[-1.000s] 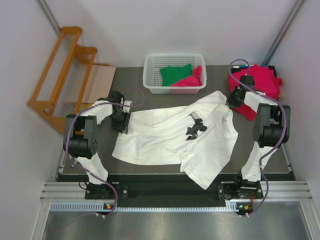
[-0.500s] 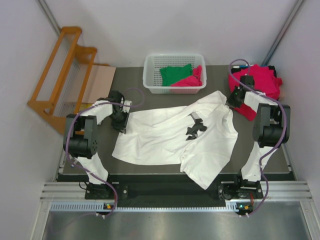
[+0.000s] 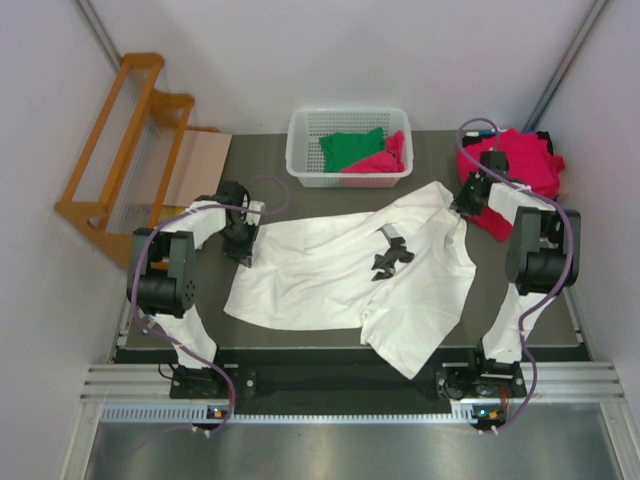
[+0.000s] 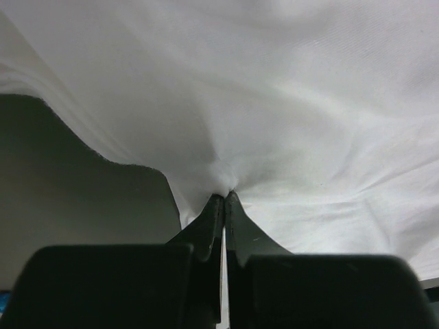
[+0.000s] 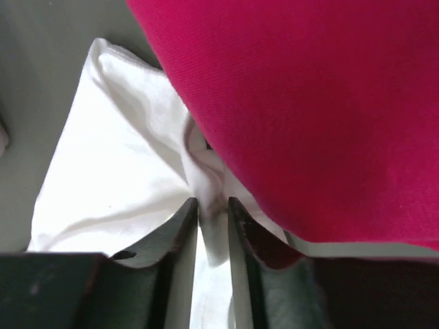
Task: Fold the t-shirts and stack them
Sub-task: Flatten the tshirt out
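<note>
A large white t-shirt (image 3: 320,270) with a small black chest print (image 3: 390,258) lies spread across the dark table (image 3: 300,203). My left gripper (image 3: 243,248) is at its left edge. In the left wrist view that gripper (image 4: 224,197) is shut on a pinch of the white cloth (image 4: 309,103). My right gripper (image 3: 465,203) is at the shirt's far right corner, beside a crimson-pink t-shirt pile (image 3: 525,165). In the right wrist view its jaws (image 5: 212,202) stand slightly apart, with a loose fold of white cloth (image 5: 116,171) between them, under crimson cloth (image 5: 309,103).
A white lattice basket (image 3: 350,180) at the back holds a green t-shirt (image 3: 352,148) and a crimson-pink one (image 3: 385,160). An orange wooden rack (image 3: 130,140) and a cardboard sheet (image 3: 195,165) stand at the back left. The white shirt's lower corner (image 3: 410,360) hangs over the near table edge.
My left gripper has closed onto the white shirt's left edge. My right gripper's jaws have parted a little on the corner they held. The shirt itself has barely moved.
</note>
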`<move>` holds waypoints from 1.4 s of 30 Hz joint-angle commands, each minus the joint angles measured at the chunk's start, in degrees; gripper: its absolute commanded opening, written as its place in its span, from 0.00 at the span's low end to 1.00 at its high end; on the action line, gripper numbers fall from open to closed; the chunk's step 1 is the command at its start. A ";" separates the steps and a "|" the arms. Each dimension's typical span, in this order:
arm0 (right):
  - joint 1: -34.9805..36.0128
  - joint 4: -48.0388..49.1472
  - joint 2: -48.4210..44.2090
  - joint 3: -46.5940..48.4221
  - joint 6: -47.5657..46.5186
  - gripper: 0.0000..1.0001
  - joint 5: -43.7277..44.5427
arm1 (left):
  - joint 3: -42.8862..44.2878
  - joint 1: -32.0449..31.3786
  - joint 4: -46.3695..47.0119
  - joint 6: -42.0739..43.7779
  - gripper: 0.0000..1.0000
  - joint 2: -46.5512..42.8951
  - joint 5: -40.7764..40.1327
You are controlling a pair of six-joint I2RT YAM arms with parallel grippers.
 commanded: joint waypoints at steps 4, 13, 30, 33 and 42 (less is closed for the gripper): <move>0.73 -0.30 -2.44 3.54 -1.66 0.57 2.62 | 1.55 0.07 0.01 0.62 0.00 0.11 -0.85; 5.90 -1.09 -0.07 7.59 -1.05 0.54 -2.21 | 1.37 0.07 0.10 0.53 0.00 -0.06 -0.85; 11.81 -1.27 -0.77 3.20 -1.14 0.42 0.78 | 0.23 0.15 0.98 0.79 0.00 -0.24 -1.46; 11.19 -1.36 -1.21 3.02 -1.22 0.42 1.22 | 0.14 0.24 0.98 0.97 0.00 -0.41 -1.64; 10.23 -2.33 -3.84 1.62 -1.58 0.41 1.31 | 0.14 0.50 0.80 0.97 0.00 -0.33 -1.37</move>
